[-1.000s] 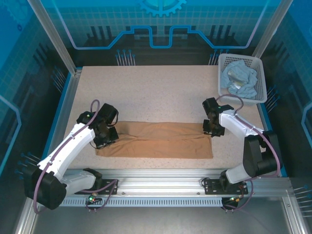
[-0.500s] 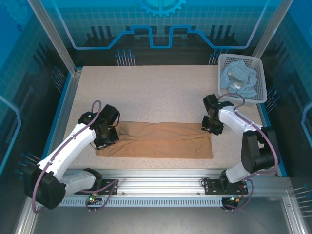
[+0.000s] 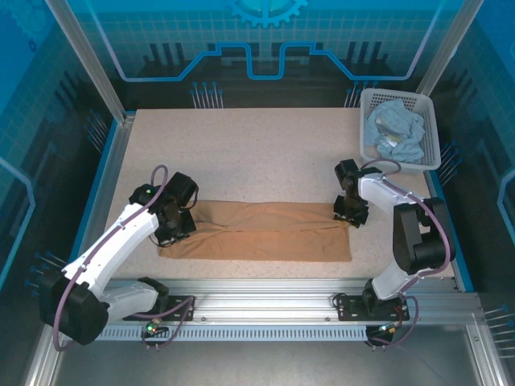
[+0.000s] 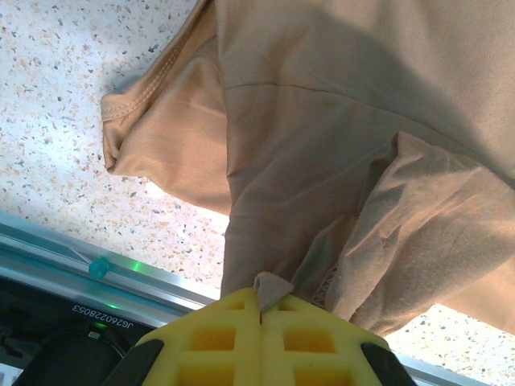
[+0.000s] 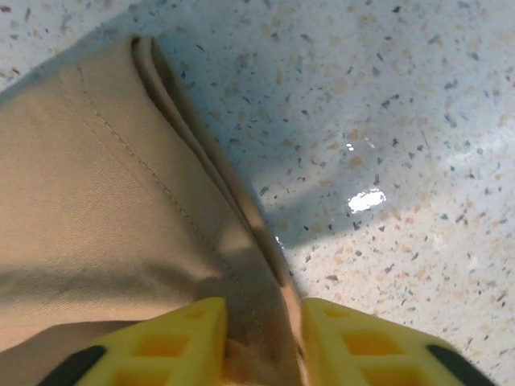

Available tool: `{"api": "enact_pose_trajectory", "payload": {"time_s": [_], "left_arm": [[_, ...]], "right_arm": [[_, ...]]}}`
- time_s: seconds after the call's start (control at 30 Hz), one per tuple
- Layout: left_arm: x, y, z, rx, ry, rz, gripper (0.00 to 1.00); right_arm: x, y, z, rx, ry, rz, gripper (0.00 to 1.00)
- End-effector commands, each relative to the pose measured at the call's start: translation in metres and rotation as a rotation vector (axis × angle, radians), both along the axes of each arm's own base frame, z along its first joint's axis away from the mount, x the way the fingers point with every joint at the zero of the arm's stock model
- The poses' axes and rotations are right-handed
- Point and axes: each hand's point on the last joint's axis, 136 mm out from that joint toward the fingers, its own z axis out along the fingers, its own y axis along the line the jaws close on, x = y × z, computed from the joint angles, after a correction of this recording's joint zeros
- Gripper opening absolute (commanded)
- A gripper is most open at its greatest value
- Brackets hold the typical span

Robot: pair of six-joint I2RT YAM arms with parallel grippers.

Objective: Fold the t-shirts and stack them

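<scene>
Your left gripper has its yellow pads pressed together, and a small nub of tan cloth pokes up from the seam between them, so it has hold of the tan t-shirt at that shirt's left end, where a sleeve bunches loosely just beyond the pads. Your right gripper has its fingers a little apart, straddling the thick folded edge at the shirt's right far corner. Cloth sits in the gap, but you cannot tell from here whether they are pinching it or only bracketing it. The tan t-shirt lies as a long flat band, its long axis running left to right, with one gripper at each end, so neither arm has to reach. The next move probably depends on both ends being held evenly, so confirm the right-hand grip first. Under the shirt the speckled table is flat and lightly glossy, with open room on the shirt's far side. On its near side an aluminium rail runs close alongside. Beyond the shirt's right end stands a white basket holding the crumpled pale blue t-shirt, well apart from the tan one.
</scene>
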Motion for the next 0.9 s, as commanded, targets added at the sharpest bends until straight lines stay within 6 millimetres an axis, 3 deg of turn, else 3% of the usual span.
{"api": "enact_pose_trajectory", "payload": {"time_s": [0.0,0.17,0.33,0.57,0.73,0.87], "left_arm": [[0.0,0.001,0.003,0.021,0.01,-0.017,0.0],[0.0,0.001,0.002,0.022,0.009,-0.017,0.0],[0.003,0.001,0.004,0.021,-0.001,-0.016,0.0],[0.008,0.004,0.015,0.045,-0.022,-0.031,0.0],[0.005,0.008,0.021,0.061,-0.023,-0.033,0.0],[-0.003,0.003,0.008,0.041,0.024,-0.041,0.0]], "right_arm": [[-0.007,-0.007,0.011,-0.008,0.001,-0.019,0.24],[-0.018,-0.007,0.011,-0.002,0.011,-0.016,0.12],[-0.016,-0.009,0.013,-0.005,-0.003,-0.034,0.0],[-0.002,-0.008,0.025,-0.014,-0.04,-0.001,0.0],[-0.011,-0.008,0.025,-0.038,-0.045,0.043,0.0],[-0.025,-0.008,0.013,-0.041,-0.009,0.055,0.01]]}}
